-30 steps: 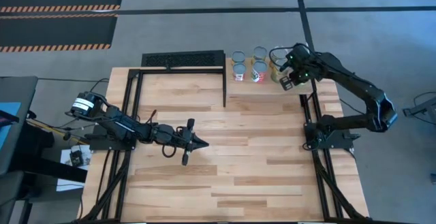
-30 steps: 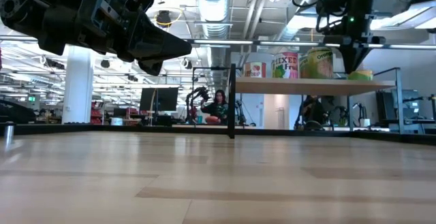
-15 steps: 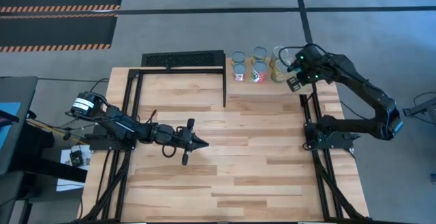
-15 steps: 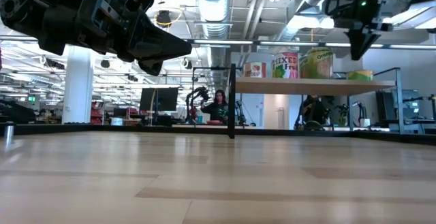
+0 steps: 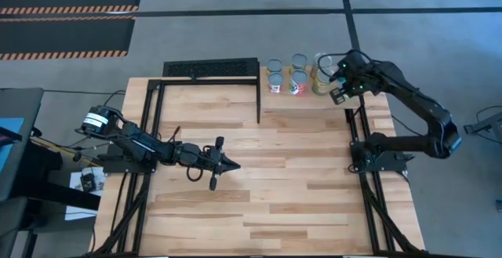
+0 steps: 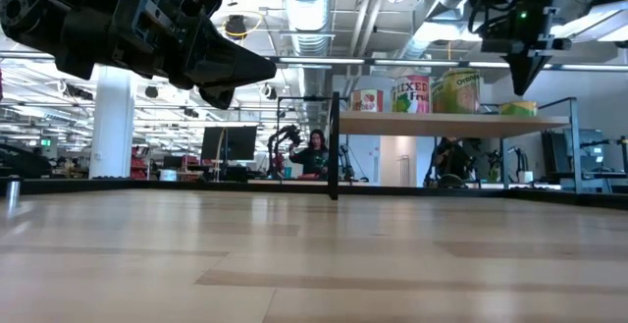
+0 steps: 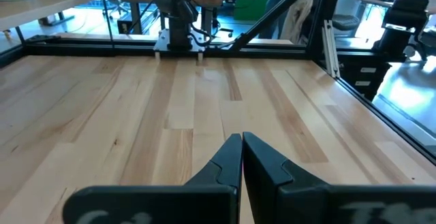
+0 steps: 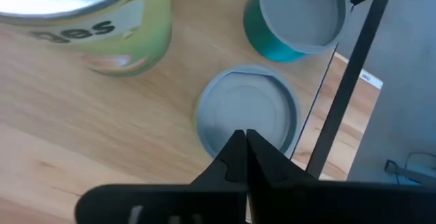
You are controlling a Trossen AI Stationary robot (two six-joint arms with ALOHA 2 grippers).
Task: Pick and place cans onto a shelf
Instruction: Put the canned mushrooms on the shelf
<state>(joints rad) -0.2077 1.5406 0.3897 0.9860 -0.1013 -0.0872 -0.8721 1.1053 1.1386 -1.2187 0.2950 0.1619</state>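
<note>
Hovering my right jaws (image 5: 336, 85), pinched closed and empty, above the cans (image 5: 292, 74) that are standing together on the shelf (image 6: 451, 123). My left jaws (image 5: 232, 164) are waiting closed over the counter (image 5: 298, 179), well apart.

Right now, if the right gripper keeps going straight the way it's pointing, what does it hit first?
Probably the flat silvery top of the low can directly beneath the shut right gripper on the shelf; depth between them is unclear.
</note>
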